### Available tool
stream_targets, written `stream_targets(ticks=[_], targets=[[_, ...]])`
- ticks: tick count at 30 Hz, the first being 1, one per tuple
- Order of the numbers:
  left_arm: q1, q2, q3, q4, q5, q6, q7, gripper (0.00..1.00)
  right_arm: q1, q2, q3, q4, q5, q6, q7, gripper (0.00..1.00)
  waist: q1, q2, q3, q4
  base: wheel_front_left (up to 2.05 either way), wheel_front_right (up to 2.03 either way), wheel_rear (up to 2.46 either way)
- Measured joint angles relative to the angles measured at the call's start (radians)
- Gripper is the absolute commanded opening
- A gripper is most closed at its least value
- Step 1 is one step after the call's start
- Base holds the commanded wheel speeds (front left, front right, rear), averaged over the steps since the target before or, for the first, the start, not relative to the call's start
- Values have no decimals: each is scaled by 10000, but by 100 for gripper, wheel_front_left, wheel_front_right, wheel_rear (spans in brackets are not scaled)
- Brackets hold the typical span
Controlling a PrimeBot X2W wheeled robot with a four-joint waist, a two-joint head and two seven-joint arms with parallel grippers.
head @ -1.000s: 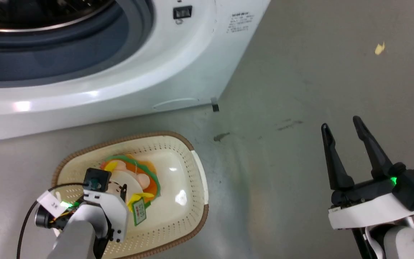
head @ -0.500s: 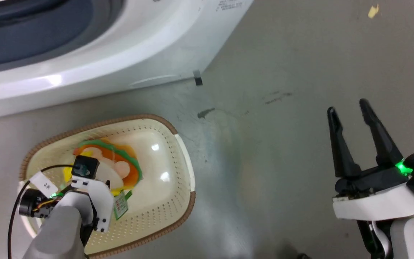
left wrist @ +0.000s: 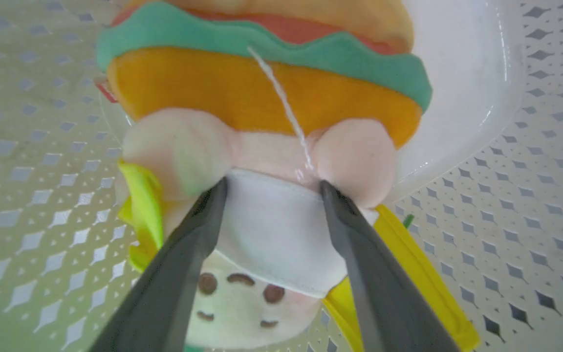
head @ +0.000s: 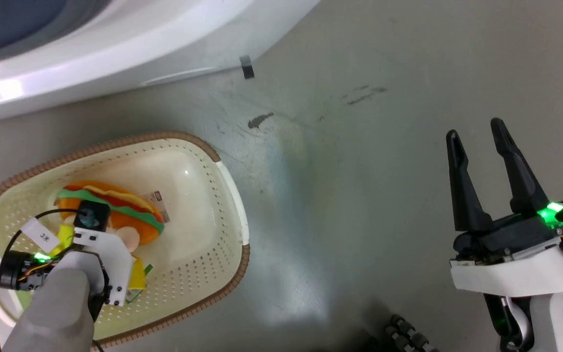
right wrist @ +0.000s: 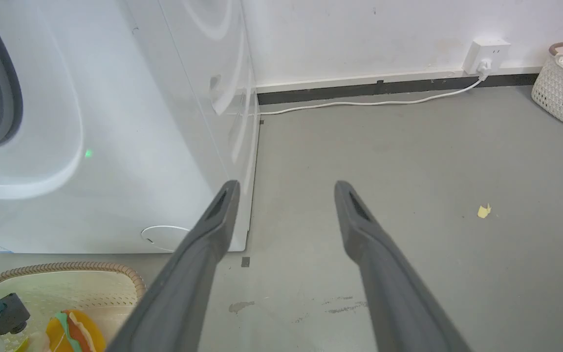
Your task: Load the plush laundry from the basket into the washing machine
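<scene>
Left gripper [left wrist: 270, 188] spread wide astride plush laundry [left wrist: 262, 93] in basket [head: 213, 234], not clamped, right gripper [head: 477, 133] agape, empty, above floor [head: 359, 171].

Plush toy [left wrist: 267, 93] is all layers: orange band, wavy green strip, thin red line, pale pink lumps, a white patch, and yellow trim. Basket [head: 198, 254] is cream with dotted holes and a brown woven rim. Washing machine [right wrist: 154, 127] is glossy white. Floor [head: 359, 171] is grey with dark scuffs.

One plush laundry [head: 115, 203], one washing machine [head: 115, 49], two baskets [head: 198, 244] [right wrist: 560, 93].
</scene>
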Motion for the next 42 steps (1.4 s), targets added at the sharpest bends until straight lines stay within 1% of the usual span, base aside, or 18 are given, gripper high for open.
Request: stream_targets(ticks=[1, 2, 3, 9, 13, 16, 17, 18, 20, 21, 24, 26, 28, 29, 30, 34, 35, 42], targets=[[-58, 4, -8, 109, -67, 0, 42, 100, -22, 0, 25, 0, 0, 0, -23, 100, -1, 0, 79, -25, 0, 0, 0], [-91, 4, -10, 219, -142, -10, 84, 42, -68, 0, 48, 2, 0, 0, -40, 100, 0, 0, 148, -45, 0, 0, 0], [-128, -6, -23, 316, -196, -42, 84, 0, -121, 0, 59, 2, 0, 0, -86, 100, 0, 0, 205, -60, 0, 0, 0], [-296, -92, -161, 943, -489, -201, -81, 0, -216, 0, -4, 8, -8, 0, -196, 100, -1, 0, 196, -4, 0, 0, 0], [-415, -132, -267, 1289, -614, -219, -593, 0, -323, 2, -63, 6, -146, 0, -284, 100, 0, 0, 6, 54, 0, 0, 0], [-460, -378, -355, 1647, -807, -234, -1164, 0, -353, 0, -194, 42, -359, 0, -339, 100, -1, 0, -375, 182, 0, 0, 0], [-460, -378, -355, 1647, -807, -234, -1164, 0, -353, 0, -194, 42, -359, 0, -339, 100, -1, 0, -375, 182, 0, 0, 0], [-454, -485, -393, 1824, -894, -290, -1530, 0, -348, 2, -249, 86, -451, 0, -401, 100, -1, 0, -640, 265, 0, 0, 0], [-437, -562, -389, 1852, -961, -309, -1735, 0, -342, 4, -295, 115, -497, 0, -420, 100, -1, 0, -802, 312, 0, 0, 0], [-348, -692, -387, 1870, -1051, -314, -2100, 0, -302, 2, -374, 178, -619, 0, -422, 100, -1, 0, -1172, 416, 0, 0, 0], [-181, -851, -458, 1868, -1049, -374, -2445, 0, -220, 2, -447, 219, -752, 0, -422, 100, -2, 0, -1587, 536, 0, 0, 0], [196, -1016, -577, 1856, -1047, -401, -3049, 0, 12, 2, -514, 313, -884, 0, -422, 100, -2, 0, -2247, 727, 0, 0, 0], [443, -1104, -594, 1839, -1070, -441, -3304, 0, 211, 0, -543, 374, -999, 0, -422, 100, -2, 0, -2694, 864, 0, 0, 0], [443, -1104, -594, 1839, -1070, -441, -3304, 0, 211, 0, -543, 374, -999, 0, -422, 100, -2, 0, -2694, 864, 0, 0, 0], [691, -1185, -604, 1758, -1168, -483, -3490, 0, 373, 2, -564, 431, -1070, 0, -422, 100, -3, 0, -3134, 1009, 0, 0, 0], [1168, -1315, -593, 1220, -1262, -510, -3678, 0, 705, 2, -631, 502, -1172, 0, -422, 100, -4, 0, -3967, 1312, 0, 0, 0], [1455, -1354, -579, 610, -1294, -470, -3710, 0, 918, 2, -738, 543, -1202, 0, -422, 100, -4, 0, -4346, 1477, 0, 0, 0], [3045, -1542, -98, -2673, -1352, -113, -3749, 0, 1451, 2, -844, 619, -1273, 0, -422, 100, -4, 0, -5424, 2094, 0, 0, 0]])
